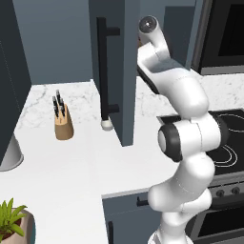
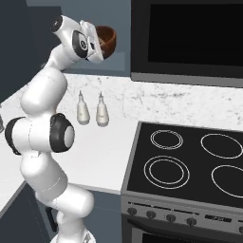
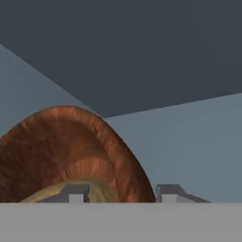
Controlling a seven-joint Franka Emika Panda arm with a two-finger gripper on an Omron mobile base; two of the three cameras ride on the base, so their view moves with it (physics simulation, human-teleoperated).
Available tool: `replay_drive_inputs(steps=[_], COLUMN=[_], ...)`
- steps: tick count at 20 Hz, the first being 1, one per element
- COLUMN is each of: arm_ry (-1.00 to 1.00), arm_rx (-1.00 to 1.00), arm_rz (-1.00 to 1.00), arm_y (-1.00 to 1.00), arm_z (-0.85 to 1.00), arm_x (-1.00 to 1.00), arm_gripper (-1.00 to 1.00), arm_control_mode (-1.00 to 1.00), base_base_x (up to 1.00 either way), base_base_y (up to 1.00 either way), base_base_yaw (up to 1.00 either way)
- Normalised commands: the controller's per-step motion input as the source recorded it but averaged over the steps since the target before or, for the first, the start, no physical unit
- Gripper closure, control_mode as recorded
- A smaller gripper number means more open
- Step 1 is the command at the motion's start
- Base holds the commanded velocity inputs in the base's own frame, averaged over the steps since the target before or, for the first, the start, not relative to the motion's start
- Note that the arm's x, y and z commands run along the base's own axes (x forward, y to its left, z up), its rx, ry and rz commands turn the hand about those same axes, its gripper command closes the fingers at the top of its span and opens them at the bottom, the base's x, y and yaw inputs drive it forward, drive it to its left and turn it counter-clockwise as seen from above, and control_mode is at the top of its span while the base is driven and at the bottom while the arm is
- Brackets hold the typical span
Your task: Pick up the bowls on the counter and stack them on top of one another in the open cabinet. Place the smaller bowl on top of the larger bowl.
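A wooden knife block stands on the veined white counter, left of the slate-blue cabinet door with its long black bar handle. Inside the cabinet, the round, grainy, reddish-brown large bowl holds the tan small bowl. The gripper straddles the large bowl's rim; whether it grips, I cannot tell. Two pale bottles stand left of the black stove.

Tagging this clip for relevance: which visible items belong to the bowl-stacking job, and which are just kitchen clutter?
Part of the job:
- larger bowl, at the tool
- smaller bowl, tan, inside the larger one
- cabinet, door open
- counter

Just lying about:
- knife block
- two bottles
- stove
- potted plant
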Motion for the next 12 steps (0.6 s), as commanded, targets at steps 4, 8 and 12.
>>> replay_drive_inputs(steps=[4, 8, 12], arm_ry=[-0.02, -0.20, -0.25], arm_rx=[0.00, 0.01, 0.02], arm_rz=[0.00, 0.00, 0.00], arm_y=[-0.04, -0.39, -0.64], arm_z=[0.00, -0.04, -0.51], arm_x=[-0.26, -1.00, -1.00], arm_gripper=[-1.00, -1.00, -1.00], arm_control_mode=[-1.00, -1.00, -1.00], base_base_x=[0.00, 0.00, 0.00], base_base_y=[0.00, 0.00, 0.00], base_base_yaw=[0.00, 0.00, 0.00])
